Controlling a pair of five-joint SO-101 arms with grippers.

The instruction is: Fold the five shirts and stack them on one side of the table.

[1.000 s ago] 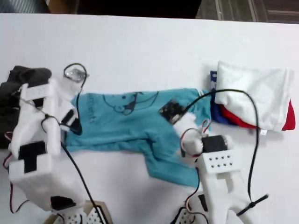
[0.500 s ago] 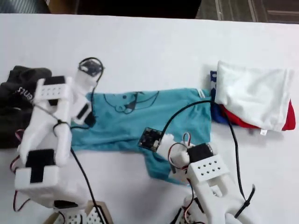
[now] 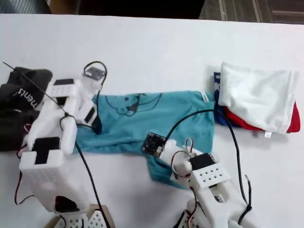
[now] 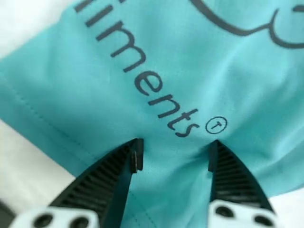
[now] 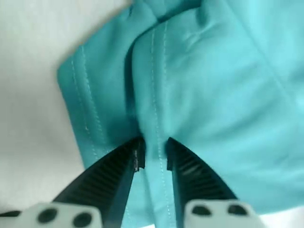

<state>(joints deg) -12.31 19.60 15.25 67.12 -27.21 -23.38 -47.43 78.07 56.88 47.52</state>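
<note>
The teal shirt [image 3: 142, 121] lies stretched across the middle of the worktop [image 3: 142, 47], printed side up, with one flap hanging toward the arms.

The left pincer [image 4: 173, 154] sits at the shirt's left end, just below the printed lettering. Its jaws are spread wide, both tips are down on the cloth, and a slightly puckered span of fabric lies between them.

The right pincer [image 5: 154, 152] is at the near flap, by a stitched hem. Its jaws are almost pressed together and pinch a raised fold of the teal cloth.

At the right side a folded white shirt [image 3: 256, 95] lies on top of a red shirt [image 3: 294, 121] and a blue shirt [image 3: 219, 114]. The teal shirt's right end reaches the blue one.

A crumpled black shirt [image 3: 19, 95] sits at the left edge, beside the left arm.
</note>
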